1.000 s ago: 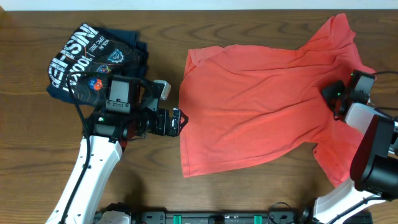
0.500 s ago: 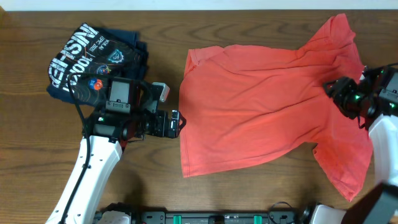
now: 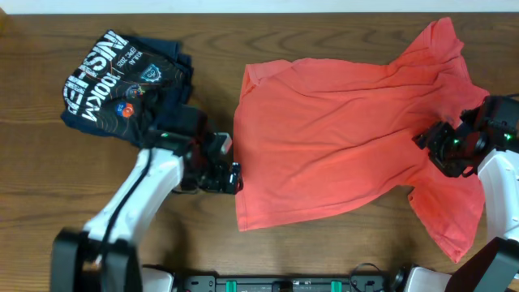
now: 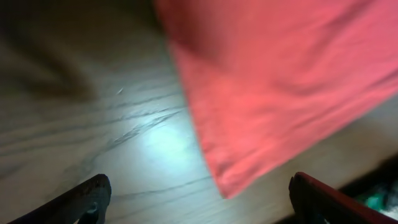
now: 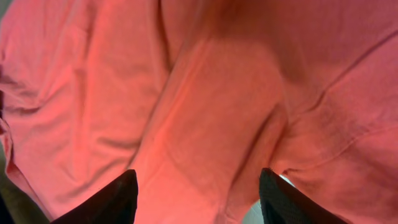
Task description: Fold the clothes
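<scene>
Risk, left: the left fingers (image 4: 87, 196) could close on bare counter (image 4: 124, 124) and miss the shirt (image 3: 340, 138) edge, dragging it askew.
Risk, right: the right fingers (image 5: 106, 199) could bunch loose cloth near the sleeve.
Left fingers: wide apart, empty, above the shirt's left edge.
Right fingers: apart, empty, above its right side.
Shirt: spread on the counter, unfolded.

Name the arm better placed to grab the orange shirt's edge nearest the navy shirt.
Left: the left gripper, open, sits beside that edge of the orange shirt; the right gripper is over the far end.
</scene>
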Controlling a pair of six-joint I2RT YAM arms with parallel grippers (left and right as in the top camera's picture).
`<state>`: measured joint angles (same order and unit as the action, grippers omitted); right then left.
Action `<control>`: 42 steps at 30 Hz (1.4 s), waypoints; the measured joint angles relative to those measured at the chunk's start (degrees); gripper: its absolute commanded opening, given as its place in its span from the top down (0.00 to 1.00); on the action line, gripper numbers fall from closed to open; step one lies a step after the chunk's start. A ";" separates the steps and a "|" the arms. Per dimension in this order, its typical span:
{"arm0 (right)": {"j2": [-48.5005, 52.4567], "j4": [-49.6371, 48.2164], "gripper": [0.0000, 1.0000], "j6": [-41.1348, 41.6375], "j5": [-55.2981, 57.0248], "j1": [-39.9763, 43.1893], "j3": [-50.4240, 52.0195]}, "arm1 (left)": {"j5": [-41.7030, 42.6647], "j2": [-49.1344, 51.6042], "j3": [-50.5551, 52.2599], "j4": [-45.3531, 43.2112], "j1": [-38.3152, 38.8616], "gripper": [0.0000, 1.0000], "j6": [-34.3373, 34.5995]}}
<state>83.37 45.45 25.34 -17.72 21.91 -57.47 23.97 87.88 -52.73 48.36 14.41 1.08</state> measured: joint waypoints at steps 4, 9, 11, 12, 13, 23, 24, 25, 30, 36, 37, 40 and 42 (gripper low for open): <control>0.00 0.20 0.38 -0.37 0.24 0.00 0.00 | -0.13 7.96 0.15 0.11 0.04 0.19 1.33; 0.00 -0.28 0.35 -0.39 0.81 0.00 0.00 | 3.17 12.76 -0.39 0.96 -0.04 0.24 2.58; 0.00 -0.92 0.35 -0.31 1.40 0.00 0.00 | 4.98 13.31 -0.50 0.55 -0.04 0.28 3.06; 0.00 -1.38 0.35 -0.11 2.03 0.00 0.00 | 6.25 13.51 -0.50 -0.13 0.00 0.31 3.23; 0.00 -1.77 0.35 0.11 2.49 0.00 0.00 | 7.04 13.66 -0.50 -0.59 0.13 0.34 3.52; 0.02 -3.02 0.35 1.46 4.87 0.00 0.02 | 10.36 15.28 -0.15 -5.38 9.62 0.87 11.85; 0.04 -3.02 0.34 1.51 4.96 0.00 0.02 | 10.19 15.52 -0.07 -5.53 10.78 0.93 13.05; 0.04 -3.02 0.34 1.60 5.25 0.00 0.02 | 10.21 15.85 0.00 -5.64 12.04 0.94 13.99; 0.04 -3.26 0.32 2.99 8.98 0.00 0.02 | 10.25 16.17 0.15 -3.50 17.44 0.93 17.59; 0.11 -4.98 0.31 4.39 12.28 0.00 0.02 | 10.88 16.20 0.15 2.51 26.38 0.94 20.06; 0.20 -5.05 0.31 4.44 12.55 0.00 0.02 | 10.99 16.20 0.15 3.08 28.00 0.94 20.26; 1.05 -5.03 0.31 4.66 13.31 0.00 0.02 | 10.97 16.17 0.15 4.07 32.35 0.94 21.68; 2.16 -5.07 0.31 4.79 13.60 0.00 0.02 | 10.10 15.96 0.15 4.74 33.88 0.94 22.97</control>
<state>85.54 40.38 30.13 -4.12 21.91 -57.45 34.06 103.83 -52.58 53.10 48.29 24.05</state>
